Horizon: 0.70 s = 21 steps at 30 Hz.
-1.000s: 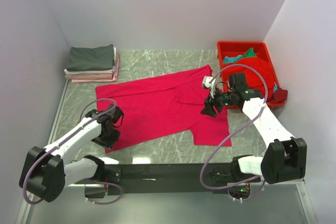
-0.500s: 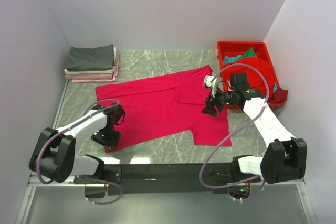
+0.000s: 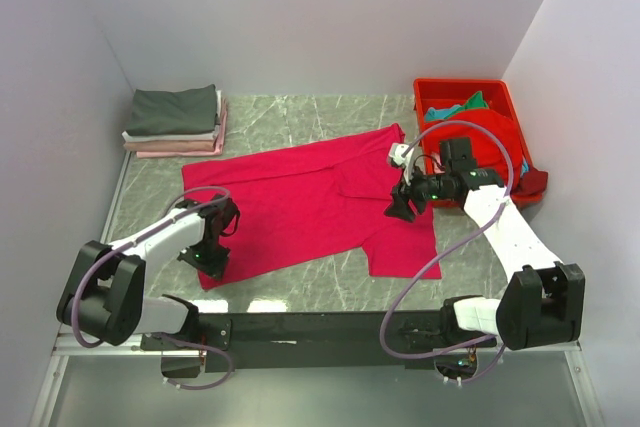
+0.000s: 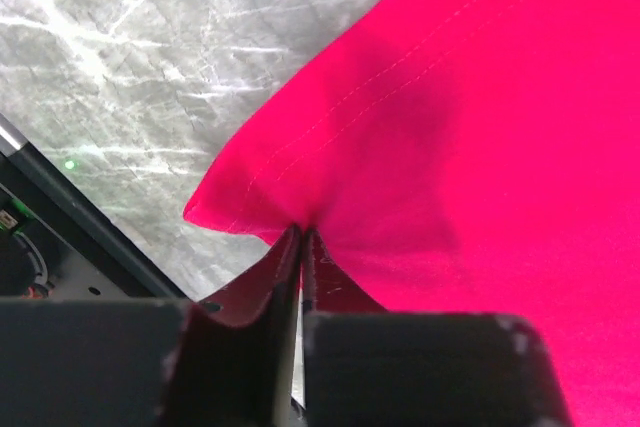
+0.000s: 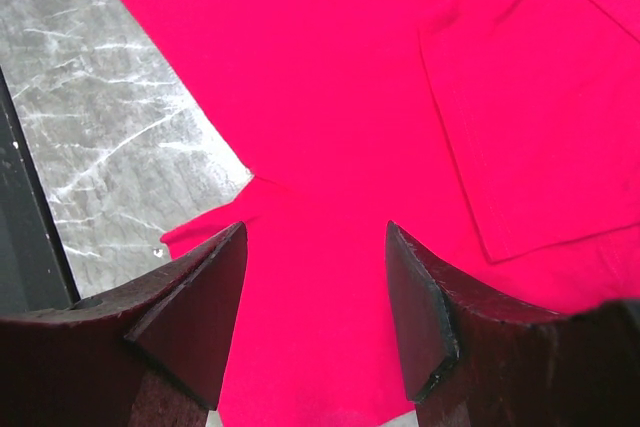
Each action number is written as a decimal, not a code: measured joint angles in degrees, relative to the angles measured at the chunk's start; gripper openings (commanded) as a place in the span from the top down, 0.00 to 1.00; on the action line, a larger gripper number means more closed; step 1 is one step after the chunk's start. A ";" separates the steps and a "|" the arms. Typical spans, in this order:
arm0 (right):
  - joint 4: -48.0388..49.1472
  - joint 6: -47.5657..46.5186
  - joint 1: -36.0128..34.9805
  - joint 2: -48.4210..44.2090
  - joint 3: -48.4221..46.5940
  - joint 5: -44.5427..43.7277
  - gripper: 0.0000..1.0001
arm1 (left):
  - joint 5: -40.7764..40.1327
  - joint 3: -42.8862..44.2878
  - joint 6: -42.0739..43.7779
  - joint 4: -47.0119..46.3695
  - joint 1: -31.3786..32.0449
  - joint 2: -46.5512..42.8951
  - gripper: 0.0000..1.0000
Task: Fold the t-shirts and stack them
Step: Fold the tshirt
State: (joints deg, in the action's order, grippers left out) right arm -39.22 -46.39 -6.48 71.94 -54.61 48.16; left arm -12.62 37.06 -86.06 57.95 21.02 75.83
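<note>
The left gripper (image 4: 302, 235) has its two black fingers (image 4: 278, 282) pressed together on the stitched hem of the large crimson-pink cotton t-shirt (image 3: 300, 202), with a small pucker of cloth pinched between the tips. In the top view, this grip is at the shirt's 7 o'clock corner, the one closest to the left arm's base. Beside the pinched corner lies bare grey-green veined marble table (image 4: 120, 67), with the dark base rail at the table's near edge just past it.

The right gripper (image 5: 315, 232) stands wide apart and has hold of nothing. Both dark fingers (image 5: 200, 307) frame the crimson cloth below them. The tips do not touch the fabric. From above, this gripper (image 3: 398, 209) is over the shirt's 3 o'clock side, where a folded sleeve seam shows.

The crimson-pink shirt lies spread flat across the middle of the table, its long axis running from 8 o'clock to 2 o'clock.

At the table's 10 o'clock corner sits a stack of folded t-shirts (image 3: 175, 122), dark grey on top with white and pale pink layers beneath. At 2 o'clock stands a rigid red plastic bin (image 3: 462, 84) holding a teal-green cloth (image 3: 455, 107) and a red cloth (image 3: 495, 142) that spills over its near rim.
</note>
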 measured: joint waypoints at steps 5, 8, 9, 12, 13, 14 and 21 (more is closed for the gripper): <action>-0.76 0.00 0.00 0.09 -1.25 -0.02 0.36 | -2.95 0.17 1.38 0.15 0.02 -0.87 0.99; -1.14 -0.13 0.00 0.57 -2.01 -0.02 0.36 | -5.29 1.79 2.62 1.14 0.00 -2.03 1.00; -1.44 -0.37 0.00 0.81 -2.27 -0.04 0.36 | -5.77 2.58 2.93 1.44 0.02 -2.34 1.00; -4.02 -3.13 0.00 1.90 -3.43 -0.22 0.36 | -7.65 5.62 4.70 1.44 0.00 -3.17 1.00; -5.68 -5.05 0.00 2.40 -3.96 -0.35 0.36 | -8.00 6.32 5.33 1.40 0.00 -3.26 1.00; -7.23 -7.21 0.00 2.86 -4.39 -0.55 0.36 | -8.31 6.86 5.73 1.38 0.02 -3.37 1.00; -21.62 -29.44 0.00 3.54 -3.06 -7.13 0.37 | -8.26 7.43 9.25 1.14 0.00 -4.59 1.00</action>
State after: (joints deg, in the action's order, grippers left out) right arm -60.84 -75.83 -6.48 75.48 -57.67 41.04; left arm -20.88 44.49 -76.82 59.09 21.02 71.24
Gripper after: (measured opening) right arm 0.637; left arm 0.012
